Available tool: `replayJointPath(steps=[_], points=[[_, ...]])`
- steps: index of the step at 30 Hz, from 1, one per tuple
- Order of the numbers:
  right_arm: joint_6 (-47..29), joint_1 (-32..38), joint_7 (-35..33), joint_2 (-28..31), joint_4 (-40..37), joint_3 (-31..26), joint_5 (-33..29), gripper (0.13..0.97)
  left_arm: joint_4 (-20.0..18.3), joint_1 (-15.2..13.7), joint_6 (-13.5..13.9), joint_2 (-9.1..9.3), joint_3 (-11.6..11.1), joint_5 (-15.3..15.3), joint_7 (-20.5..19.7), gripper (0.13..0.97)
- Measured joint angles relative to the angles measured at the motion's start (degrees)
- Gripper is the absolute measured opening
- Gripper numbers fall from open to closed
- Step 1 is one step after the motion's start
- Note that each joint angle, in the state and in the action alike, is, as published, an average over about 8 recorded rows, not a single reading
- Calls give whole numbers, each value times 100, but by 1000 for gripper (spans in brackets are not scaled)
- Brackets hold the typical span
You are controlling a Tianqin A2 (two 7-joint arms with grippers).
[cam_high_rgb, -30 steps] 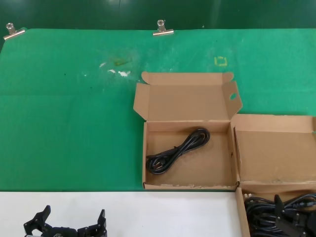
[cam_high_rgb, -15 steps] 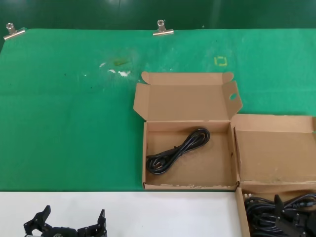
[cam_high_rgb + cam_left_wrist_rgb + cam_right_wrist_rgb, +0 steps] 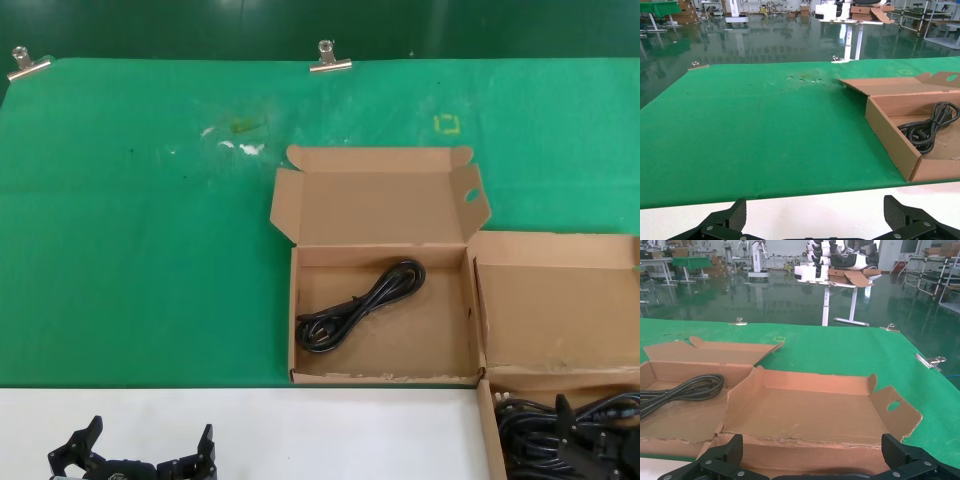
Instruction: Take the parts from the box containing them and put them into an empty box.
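Head view: one cable (image 3: 360, 304) lies in the middle box (image 3: 296, 330); right claw (image 3: 590, 445), open, hovers over remaining cables (image 3: 525, 425).

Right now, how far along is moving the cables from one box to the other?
One cable already lies in the middle box. The right hand sits open over the cable pile in the near-right box, gripping nothing yet. The left hand waits open at the near edge. The pile remains.
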Motion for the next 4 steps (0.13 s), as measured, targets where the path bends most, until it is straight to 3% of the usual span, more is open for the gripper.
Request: replayJointPath(steps=[4], points=[[0, 0, 0, 0, 0, 0, 0, 966, 0, 0, 0, 0, 0, 0, 0, 966]])
